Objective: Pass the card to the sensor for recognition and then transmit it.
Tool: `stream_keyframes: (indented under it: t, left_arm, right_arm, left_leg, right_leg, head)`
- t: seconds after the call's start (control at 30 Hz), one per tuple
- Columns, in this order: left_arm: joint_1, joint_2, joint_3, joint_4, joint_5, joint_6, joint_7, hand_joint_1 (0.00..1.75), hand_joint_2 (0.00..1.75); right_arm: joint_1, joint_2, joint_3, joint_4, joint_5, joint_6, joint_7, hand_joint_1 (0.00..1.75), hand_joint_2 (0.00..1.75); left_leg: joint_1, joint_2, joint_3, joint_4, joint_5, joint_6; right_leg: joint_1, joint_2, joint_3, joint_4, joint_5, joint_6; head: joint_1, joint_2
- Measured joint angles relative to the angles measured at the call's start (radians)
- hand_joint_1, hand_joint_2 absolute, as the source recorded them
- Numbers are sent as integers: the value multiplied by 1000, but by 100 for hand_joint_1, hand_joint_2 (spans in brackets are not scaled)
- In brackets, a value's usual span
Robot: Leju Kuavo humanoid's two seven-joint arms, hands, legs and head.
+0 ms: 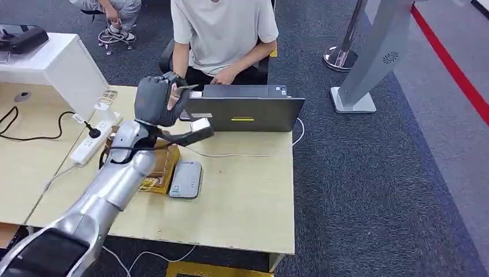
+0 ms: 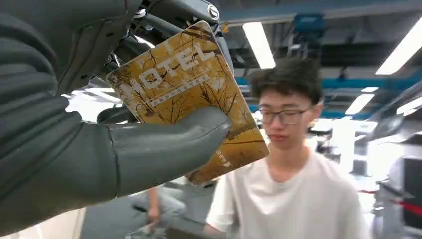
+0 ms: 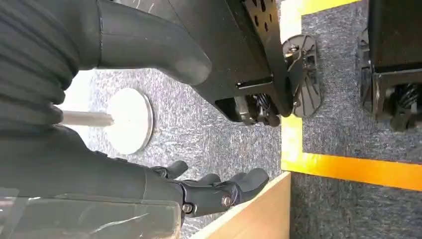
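Observation:
My left hand is raised above the table's far side, in front of the seated person. It pinches a golden hotel card between thumb and fingers; the card's flat back faces the person. The grey card sensor lies flat on the table, below and nearer to me than the hand. My right hand hangs beside the table's edge with its fingers loosely extended and nothing in them.
An open laptop stands just right of my left hand, the person's hand behind it. A brown card box sits left of the sensor. A power strip and cables lie at the left. A white gate post stands on the carpet at the right.

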Motion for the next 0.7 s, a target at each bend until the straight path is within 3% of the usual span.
stream_keyframes:
  t: [0.1,0.2,0.27,0.43,0.7]
  left_arm:
    - [196,42,24,-219,1,3,-82,175,175]
    - [323,69,60,-357,3,3,-131,175,175]
    - [381,85,76,-411,3,3,-127,175,175]
    - [441,141,70,-440,0,-9,-10,175,175]
    - [447,177,55,-440,9,-8,4,175,175]
  right_arm:
    - [2,-2,-2,5,-2,-11,13,0,175]
    - [5,-3,-3,10,-2,-14,19,0,175]
    - [6,-4,-4,12,-6,-15,23,0,175]
    - [8,-5,-7,13,-13,-16,26,0,175]
    - [9,-5,-8,13,-13,-16,26,0,175]
  left_leg:
    - [0,-1,0,0,-1,1]
    - [0,-1,-1,0,-2,2]
    - [0,-1,-1,-1,-3,2]
    - [0,-2,-1,-1,-2,2]
    - [0,-3,-1,-1,-2,2]
  right_leg:
    - [0,-1,0,0,-2,1]
    - [0,-2,0,0,-3,1]
    - [0,-2,0,0,-5,2]
    - [0,-3,1,0,-5,2]
    - [0,-4,1,0,-4,2]
  head:
    - [-2,0]
    - [-2,0]
    - [-2,0]
    - [-1,0]
    - [-1,0]
